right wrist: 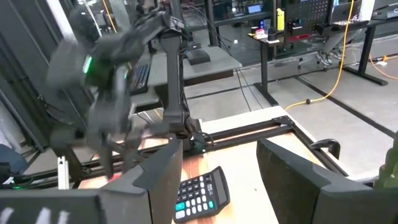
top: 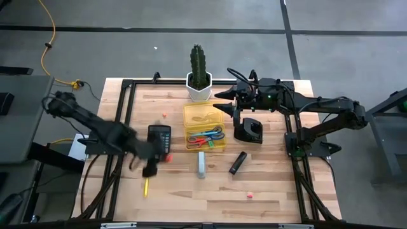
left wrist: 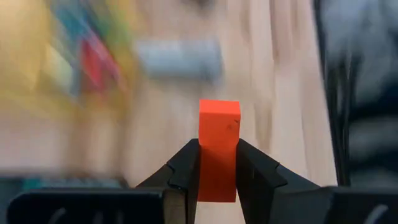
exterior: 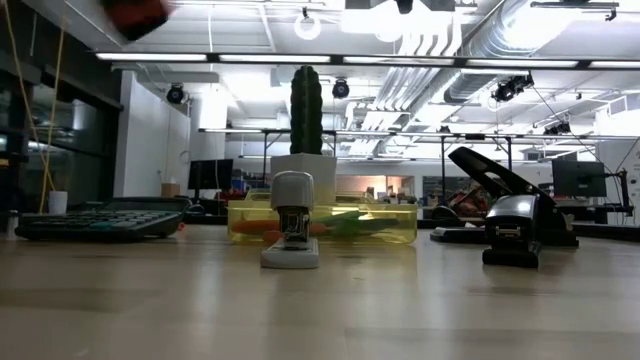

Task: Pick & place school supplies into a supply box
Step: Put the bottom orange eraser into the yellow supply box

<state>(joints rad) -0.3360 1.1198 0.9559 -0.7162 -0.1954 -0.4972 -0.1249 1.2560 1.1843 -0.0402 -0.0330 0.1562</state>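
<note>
My left gripper (left wrist: 217,158) is shut on a small orange-red block (left wrist: 219,124), an eraser-like piece, held above the table's left half near the black calculator (top: 159,137). In the low view the block (exterior: 135,14) shows high at the top left. The yellow translucent supply box (top: 205,127) lies mid-table with red-handled and blue-handled scissors inside. A yellow pencil (top: 145,187) and a pink eraser (top: 249,195) lie on the wood near the front edge. My right gripper (right wrist: 221,180) hovers open above the table's far side, right of the cactus pot (top: 198,83). My left gripper pinches the orange-red block by two opposite side faces (left wrist: 217,171) between its two fingers. One end of the block sticks out past the fingertips. The fingers slant downward, and the block is lifted clear of the table.
A white stapler (top: 201,164) and a black marker-like piece (top: 238,162) lie in front of the box. A black hole punch (top: 248,130) stands to the box's right. A small red bit (top: 164,116) lies by the box's far left corner.
</note>
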